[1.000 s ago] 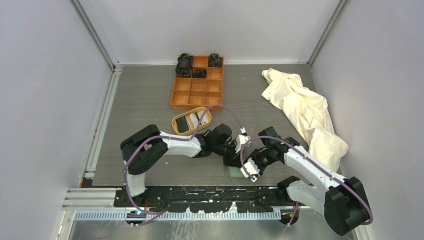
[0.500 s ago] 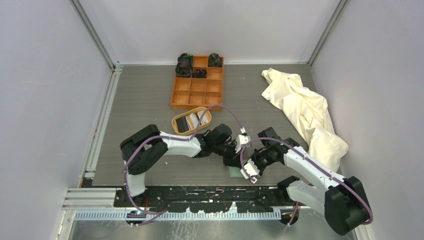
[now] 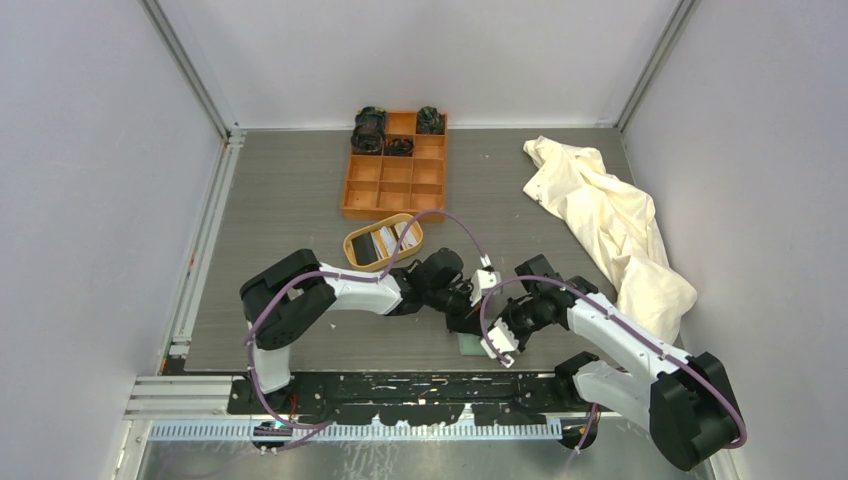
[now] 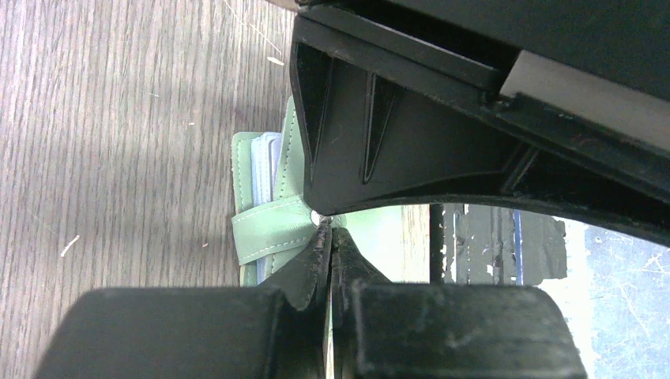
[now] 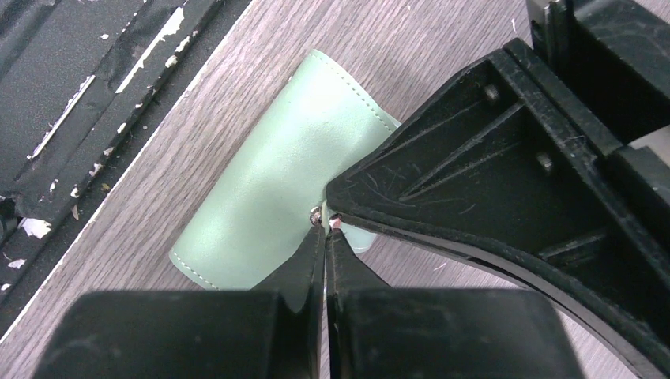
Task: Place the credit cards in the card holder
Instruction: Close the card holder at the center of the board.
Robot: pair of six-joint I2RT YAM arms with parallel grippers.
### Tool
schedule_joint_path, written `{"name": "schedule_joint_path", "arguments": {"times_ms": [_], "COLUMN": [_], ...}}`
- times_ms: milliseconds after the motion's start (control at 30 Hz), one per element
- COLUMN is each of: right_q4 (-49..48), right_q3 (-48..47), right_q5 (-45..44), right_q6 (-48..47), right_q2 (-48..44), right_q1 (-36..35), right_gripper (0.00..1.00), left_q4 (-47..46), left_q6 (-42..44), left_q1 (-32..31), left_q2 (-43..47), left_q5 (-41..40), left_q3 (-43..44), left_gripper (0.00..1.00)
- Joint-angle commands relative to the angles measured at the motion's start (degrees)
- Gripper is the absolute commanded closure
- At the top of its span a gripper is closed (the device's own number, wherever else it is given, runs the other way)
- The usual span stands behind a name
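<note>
The sage-green card holder (image 5: 269, 197) lies folded on the table near the front edge. It also shows in the top view (image 3: 468, 344) and the left wrist view (image 4: 265, 233), where pale card edges (image 4: 262, 170) show inside it and its strap (image 4: 272, 230) wraps round the edge. My left gripper (image 4: 330, 227) is shut, its tips at the strap's snap. My right gripper (image 5: 325, 224) is shut too, its tips at the same snap from the other side. Both meet over the holder in the top view, left gripper (image 3: 470, 322) and right gripper (image 3: 488, 328). More credit cards (image 3: 378, 243) lie in the tray.
An oval tan tray (image 3: 409, 223) stands just behind the left arm. An orange compartment box (image 3: 395, 180) with dark items sits further back. A cream cloth (image 3: 610, 225) lies at the right. The black front rail (image 5: 71, 103) runs close beside the holder.
The right wrist has barely moved. The holder and the left arm have stayed in place.
</note>
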State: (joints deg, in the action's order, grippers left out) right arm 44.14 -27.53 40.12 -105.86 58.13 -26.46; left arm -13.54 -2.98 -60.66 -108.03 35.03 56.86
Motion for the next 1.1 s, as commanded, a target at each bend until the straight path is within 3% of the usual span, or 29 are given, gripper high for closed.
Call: {"name": "schedule_joint_path", "arguments": {"times_ms": [0, 200, 433, 700, 767, 867, 1067], "right_q4": [-0.5, 5.4, 5.2, 5.1, 4.6, 4.3, 3.4], "right_q3": [0.6, -0.9, -0.4, -0.7, -1.0, -1.3, -1.1], "right_q5": [0.2, 2.2, 1.7, 2.6, 3.2, 3.7, 3.6], "right_q6": [-0.2, -4.0, -4.0, -2.9, -1.3, 0.1, 1.3], "right_q2": [0.4, 0.4, 0.1, 0.0, 0.1, 0.2, 0.3], "right_q1": [-0.6, -0.6, -0.6, -0.6, -0.6, -0.6, -0.6], "right_gripper": [0.98, 0.99, 0.99, 0.99, 0.99, 0.99, 0.99], "left_q4": [7.3, 3.1, -2.9, -11.7, -16.1, -22.6, -35.4], "left_q6": [0.7, -1.8, -5.1, -6.4, -3.8, 6.9, 26.2], "left_q1": [-0.7, -0.6, -0.6, -0.8, -2.2, -7.5, -17.2], "left_q2": [-2.6, 0.0, 6.7, 14.7, 16.6, 18.5, 13.5], "left_q5": [-5.0, -7.0, -13.7, -16.9, -17.4, -20.7, -29.4], "left_q3": [-3.0, -4.9, -8.4, -14.2, -17.0, -22.3, -27.8], "left_gripper": [1.0, 0.98, 0.76, 0.61, 0.58, 0.53, 0.48]}}
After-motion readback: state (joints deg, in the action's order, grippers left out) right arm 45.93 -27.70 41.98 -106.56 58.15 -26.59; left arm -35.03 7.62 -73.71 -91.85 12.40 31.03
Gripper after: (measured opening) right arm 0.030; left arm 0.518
